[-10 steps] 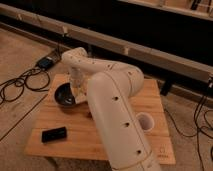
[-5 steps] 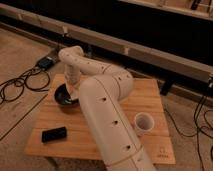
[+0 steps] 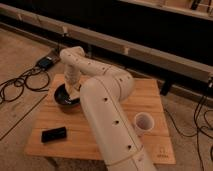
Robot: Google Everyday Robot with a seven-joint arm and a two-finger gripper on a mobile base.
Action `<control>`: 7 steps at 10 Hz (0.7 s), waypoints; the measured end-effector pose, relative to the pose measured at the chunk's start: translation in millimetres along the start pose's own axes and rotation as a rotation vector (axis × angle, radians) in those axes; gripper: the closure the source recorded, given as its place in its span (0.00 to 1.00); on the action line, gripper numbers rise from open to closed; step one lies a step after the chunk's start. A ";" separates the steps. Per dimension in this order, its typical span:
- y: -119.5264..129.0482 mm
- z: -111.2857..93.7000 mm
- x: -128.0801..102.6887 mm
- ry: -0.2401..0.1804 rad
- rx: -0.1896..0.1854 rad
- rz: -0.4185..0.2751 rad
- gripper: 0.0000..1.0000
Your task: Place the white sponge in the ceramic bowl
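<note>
The ceramic bowl [image 3: 62, 99], dark, round and glossy, sits on the left part of the wooden table [image 3: 150, 95]. My white arm reaches from the bottom right, bends at the back left and comes down over the bowl. The gripper [image 3: 73, 88] hangs over the bowl's right side, just above its rim. A small off-white block at its tip looks like the white sponge [image 3: 75, 94], low over the bowl. The arm hides whether it rests in the bowl.
A white cylindrical cup [image 3: 144, 123] stands on the table's right side. A flat black object [image 3: 53, 134] lies near the front left corner. Cables [image 3: 17, 82] and a dark box [image 3: 47, 62] lie on the floor at the left. A dark wall runs behind.
The arm's bend has stayed roughly in place beyond the bowl. The gripper has stayed over the bowl.
</note>
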 end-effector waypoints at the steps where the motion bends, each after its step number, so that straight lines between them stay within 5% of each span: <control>1: 1.7 -0.5 -0.9 -0.007 -0.007 -0.002 0.22; 7: 12.9 -16.5 1.5 -0.051 -0.070 -0.015 0.20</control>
